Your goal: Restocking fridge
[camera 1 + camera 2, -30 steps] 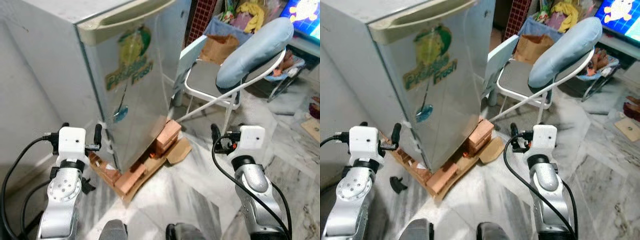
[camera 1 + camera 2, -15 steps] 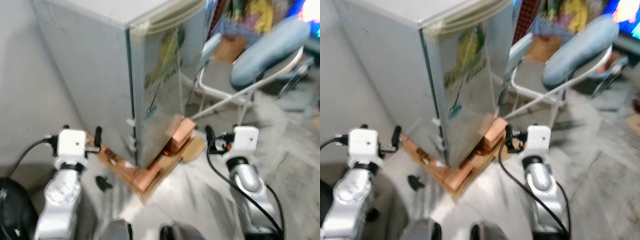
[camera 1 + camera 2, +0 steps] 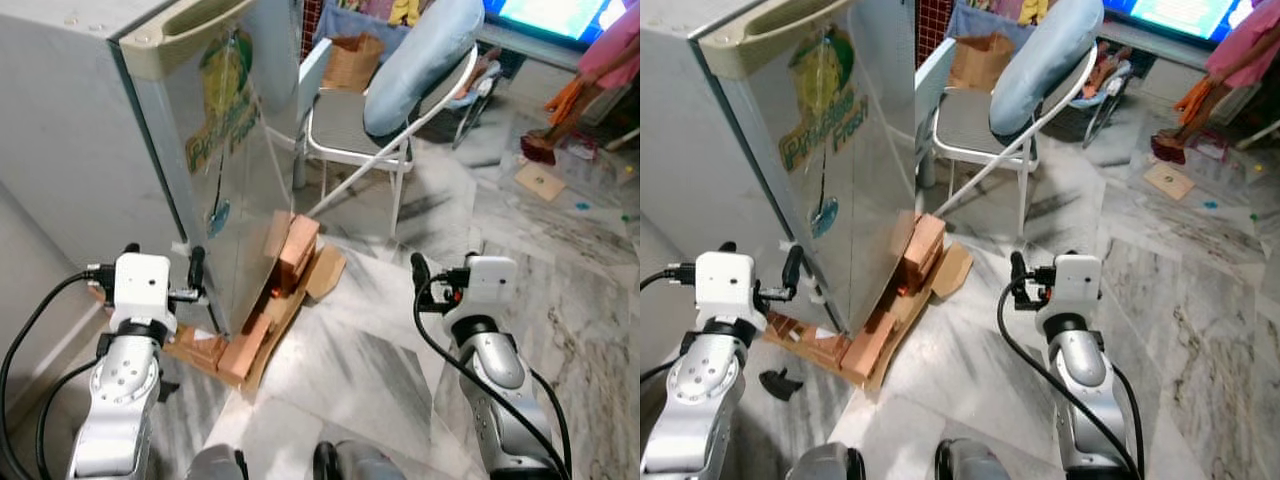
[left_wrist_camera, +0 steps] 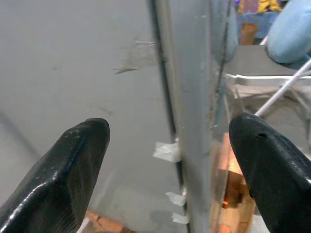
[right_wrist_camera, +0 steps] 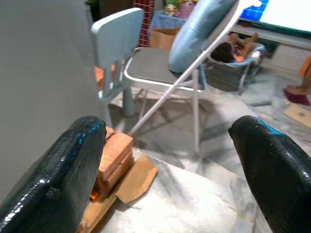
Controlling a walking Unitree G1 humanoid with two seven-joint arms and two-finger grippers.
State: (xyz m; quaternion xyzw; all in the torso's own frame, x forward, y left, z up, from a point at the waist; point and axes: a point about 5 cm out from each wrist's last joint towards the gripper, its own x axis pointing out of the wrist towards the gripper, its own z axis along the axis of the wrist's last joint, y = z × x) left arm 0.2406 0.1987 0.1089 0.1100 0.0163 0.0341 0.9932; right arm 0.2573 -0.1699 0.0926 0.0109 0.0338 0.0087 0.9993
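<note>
I'm looking down at a grey-veined marble floor (image 3: 400, 340) running across the lower and right parts of the head views. The fridge (image 3: 120, 130) fills the upper left, door closed, a green and yellow sticker (image 3: 222, 110) on its steel front. It stands on red bricks (image 3: 290, 250) with cardboard (image 3: 325, 272) under them (the base looks improvised). In the upper middle a folding metal chair (image 3: 350, 125) carries a pale blue cushion (image 3: 420, 55); just beside it, against the fridge, stands a small light blue plastic chair (image 5: 116, 43). A brown paper bag (image 3: 355, 60) sits behind, and a lit screen (image 3: 545, 15) glows in the upper right corner.

My left gripper (image 4: 167, 165) hovers at lower left, fingers spread apart, empty, aimed at the fridge's door edge. My right gripper (image 5: 167, 165) hangs at lower right over the floor, also spread wide and holding nothing.
</note>
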